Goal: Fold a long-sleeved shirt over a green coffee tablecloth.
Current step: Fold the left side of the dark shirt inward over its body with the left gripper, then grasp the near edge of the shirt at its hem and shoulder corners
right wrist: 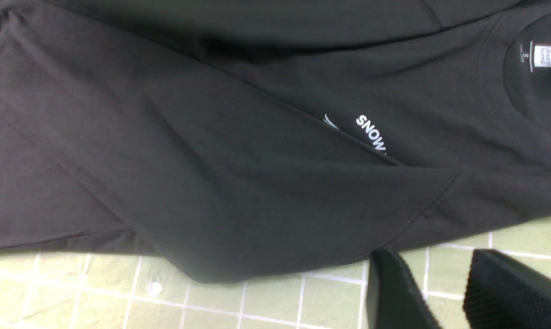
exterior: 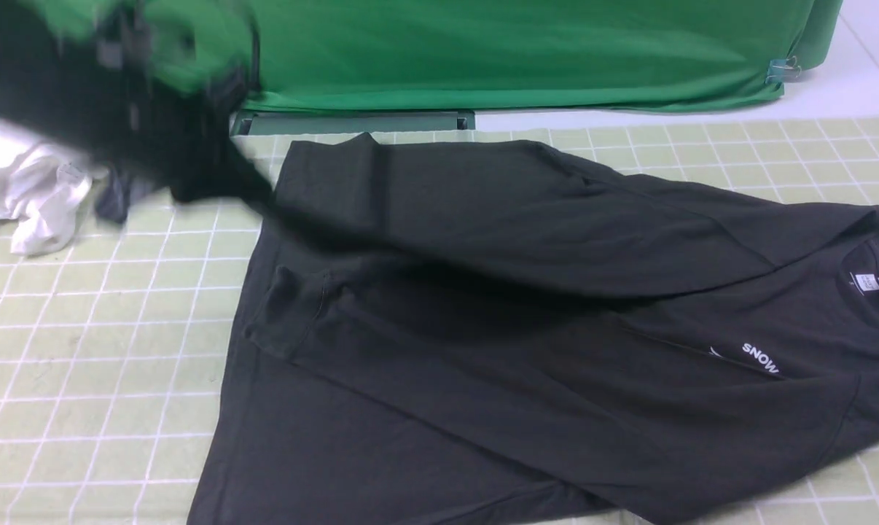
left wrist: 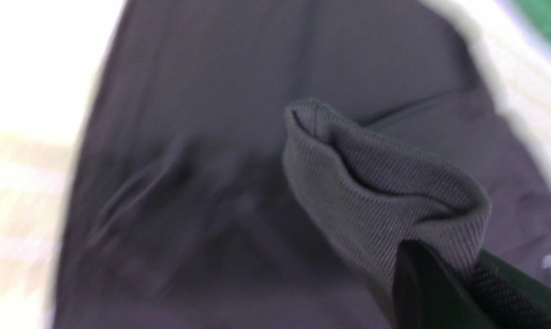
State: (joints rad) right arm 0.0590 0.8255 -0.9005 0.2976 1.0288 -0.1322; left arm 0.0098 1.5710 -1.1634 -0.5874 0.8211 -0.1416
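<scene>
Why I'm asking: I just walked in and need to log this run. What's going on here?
The left gripper is shut on the ribbed cuff of a large black cotton long-sleeved shirt, holding it above the shirt's body; that arm is motion-blurred in the front view. The shirt lies partly folded on the pale yellow-green grid-patterned tablecloth. The right gripper hangs open and empty over the tablecloth, beside the shirt's edge.

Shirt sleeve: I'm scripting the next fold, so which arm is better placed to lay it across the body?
Left, probably. The left tool is shut on the sleeve's ribbed cuff, above the long-sleeved shirt. The right tool is open, holding nothing, over the green coffee tablecloth beside the shirt's edge.
</scene>
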